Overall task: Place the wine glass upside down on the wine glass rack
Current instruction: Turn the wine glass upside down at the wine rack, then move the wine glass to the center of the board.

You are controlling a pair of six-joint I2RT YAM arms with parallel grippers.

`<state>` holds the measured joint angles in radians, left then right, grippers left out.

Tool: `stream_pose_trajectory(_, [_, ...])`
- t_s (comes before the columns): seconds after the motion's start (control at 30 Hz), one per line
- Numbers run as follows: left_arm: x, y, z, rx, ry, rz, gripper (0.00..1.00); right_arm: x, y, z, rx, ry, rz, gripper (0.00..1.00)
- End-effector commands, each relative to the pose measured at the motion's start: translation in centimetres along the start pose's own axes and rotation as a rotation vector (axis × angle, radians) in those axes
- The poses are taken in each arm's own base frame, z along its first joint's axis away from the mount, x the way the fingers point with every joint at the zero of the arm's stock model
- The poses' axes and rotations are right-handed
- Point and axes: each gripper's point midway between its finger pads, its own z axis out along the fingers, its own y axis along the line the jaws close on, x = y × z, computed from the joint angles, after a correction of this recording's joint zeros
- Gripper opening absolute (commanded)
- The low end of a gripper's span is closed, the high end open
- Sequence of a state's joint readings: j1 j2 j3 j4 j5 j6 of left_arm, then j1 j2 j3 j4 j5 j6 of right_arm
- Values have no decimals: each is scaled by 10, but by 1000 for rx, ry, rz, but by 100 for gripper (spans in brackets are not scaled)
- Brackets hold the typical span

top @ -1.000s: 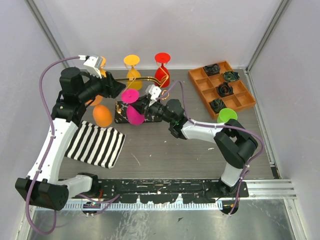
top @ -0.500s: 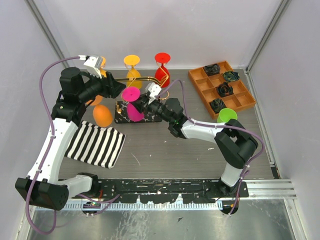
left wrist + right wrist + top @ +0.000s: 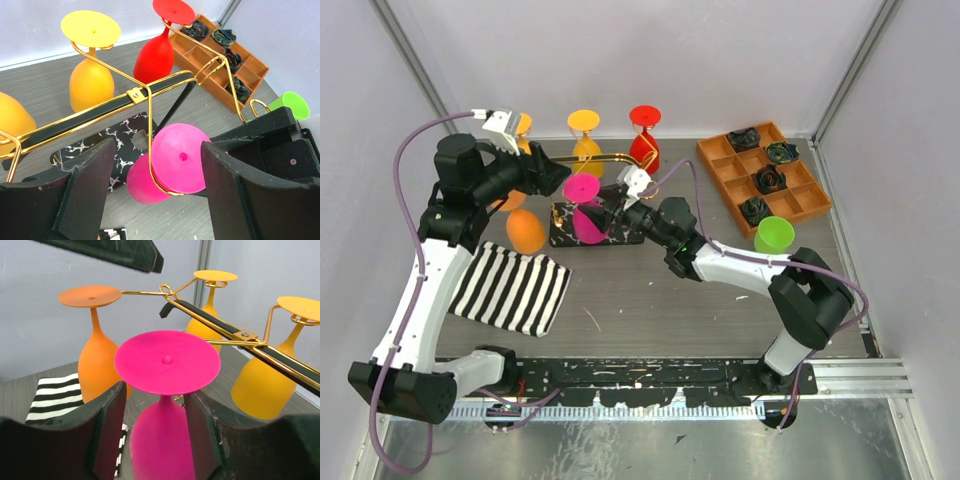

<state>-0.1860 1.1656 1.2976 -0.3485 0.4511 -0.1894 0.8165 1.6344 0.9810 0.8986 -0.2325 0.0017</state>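
Right wrist view is showing the pink wine glass upside down at centre frame, foot uppermost. My right fingers are standing parted on either side of its bowl. A sliver of background is showing on the left side, so I am reading them as gripping nothing, though the right side is too close to call. In the left wrist view, at lower centre, the foot is sitting on a scroll hook of the wine glass rack, above the marbled base. My left fingers are standing wide apart at the bottom corners, holding nothing and clear of the bar.

I am judging the step in hand to be the letting go. Doing it well calls for spreading both right fingers evenly until neither is near the bowl. Then I should draw straight back and level, so nothing is nudging the glass off the hook or swinging it into the yellow glass or the orange glass hanging alongside.

Some things I am not seeing. The pink foot is hiding the hook from the right wrist view, so how deep the stem is sitting in the curl is unclear. The bowl's rim is cut off at the bottom of that frame, so I cannot tell whether it is hanging free of the base. In the top external view the hook wire is too thin to follow.
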Motion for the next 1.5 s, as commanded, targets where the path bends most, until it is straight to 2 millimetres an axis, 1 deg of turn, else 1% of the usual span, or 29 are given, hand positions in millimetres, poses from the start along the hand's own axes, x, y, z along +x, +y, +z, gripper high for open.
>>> stream_pose_trajectory(0.0, [-25, -14, -20, 3, -87, 12, 77, -28, 4, -9, 1, -40, -18, 56])
stream_pose_trajectory(0.2, [-24, -13, -36, -40, -127, 21, 82, -14, 7, -31, 7, 18, -14, 58])
stream_pose_trajectory(0.4, [-13, -10, -52, -79, -133, 32, 85, 0, 5, -54, 44, 106, -7, 59])
stream_pose_trajectory(0.43, [-10, -11, -54, -82, -133, 29, 86, 0, 4, -59, 55, 122, -3, 60])
stream_pose_trajectory(0.5, [-7, -13, -63, -86, -139, 32, 86, 7, 2, -71, 89, 170, 19, 63])
stream_pose_trajectory(0.6, [2, -14, -75, -103, -139, 36, 87, 18, -4, -91, 157, 233, 58, 63])
stream_pose_trajectory(0.73, [20, -12, -90, -139, -119, 40, 87, 39, -15, -123, 299, 362, 146, 64])
stream_pose_trajectory(0.77, [25, -11, -94, -146, -112, 40, 87, 43, -17, -130, 335, 395, 173, 65])
stream_pose_trajectory(0.97, [60, -4, -114, -207, -76, 34, 87, 82, -24, -182, 539, 620, 303, 68])
stream_pose_trajectory(1.07, [75, 1, -121, -238, -61, 28, 87, 95, -31, -209, 688, 670, 359, 68])
stream_pose_trajectory(1.13, [82, 1, -124, -239, -52, 24, 87, 97, -35, -224, 752, 674, 379, 68])
stream_pose_trajectory(1.2, [88, 0, -127, -242, -41, 20, 87, 99, -43, -241, 856, 673, 391, 73])
stream_pose_trajectory(1.3, [96, 1, -131, -251, -33, 18, 87, 99, -54, -267, 1003, 668, 393, 83])
stream_pose_trajectory(1.37, [100, 3, -134, -263, -33, 15, 90, 97, -62, -284, 1106, 655, 391, 90])
stream_pose_trajectory(1.47, [103, 5, -137, -278, -39, 16, 91, 95, -70, -303, 1213, 631, 381, 99])
